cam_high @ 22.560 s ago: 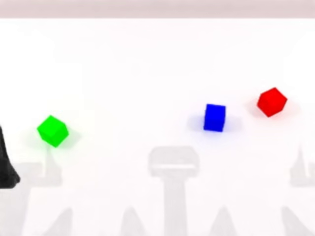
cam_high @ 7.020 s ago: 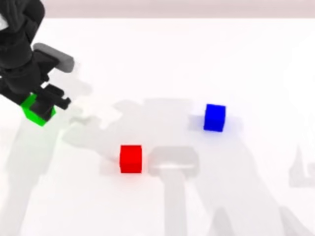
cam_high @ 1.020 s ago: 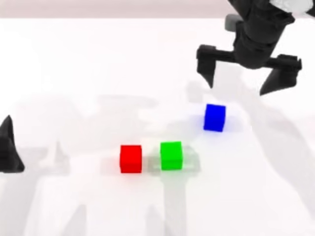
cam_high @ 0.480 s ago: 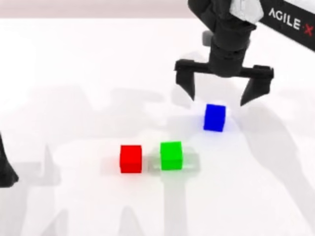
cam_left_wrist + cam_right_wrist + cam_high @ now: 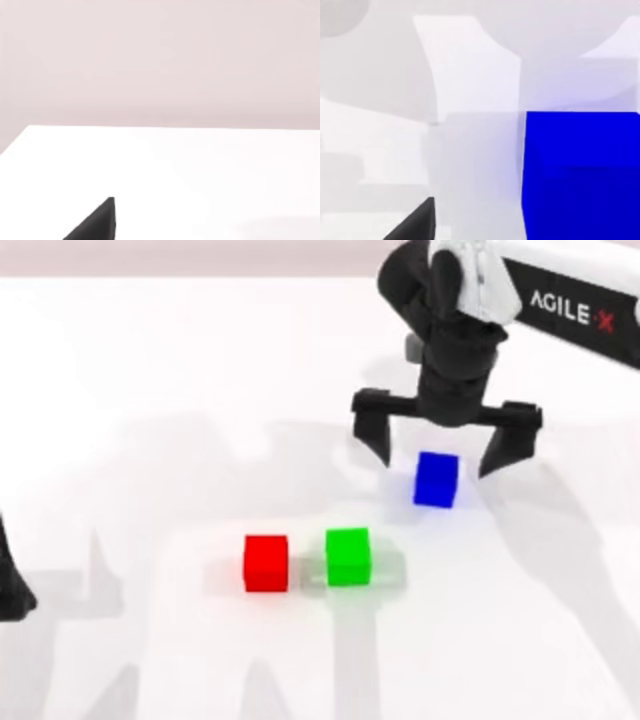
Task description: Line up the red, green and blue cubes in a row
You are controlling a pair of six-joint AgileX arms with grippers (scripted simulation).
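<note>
The red cube (image 5: 266, 562) and the green cube (image 5: 347, 556) sit side by side near the table's middle, a small gap between them. The blue cube (image 5: 437, 479) lies farther back and to the right, apart from them. My right gripper (image 5: 440, 452) hangs open just above the blue cube, one finger on each side of it. In the right wrist view the blue cube (image 5: 580, 172) fills the lower right, with one dark fingertip (image 5: 415, 222) showing. My left arm (image 5: 10, 580) is parked at the left edge.
The table's far edge (image 5: 200, 276) runs along the top of the top view. The left wrist view shows only bare table and a dark fingertip (image 5: 95, 222).
My right gripper has moved left and toward the front, from behind and right of the blue cube to straddling it. The cubes have not moved.
</note>
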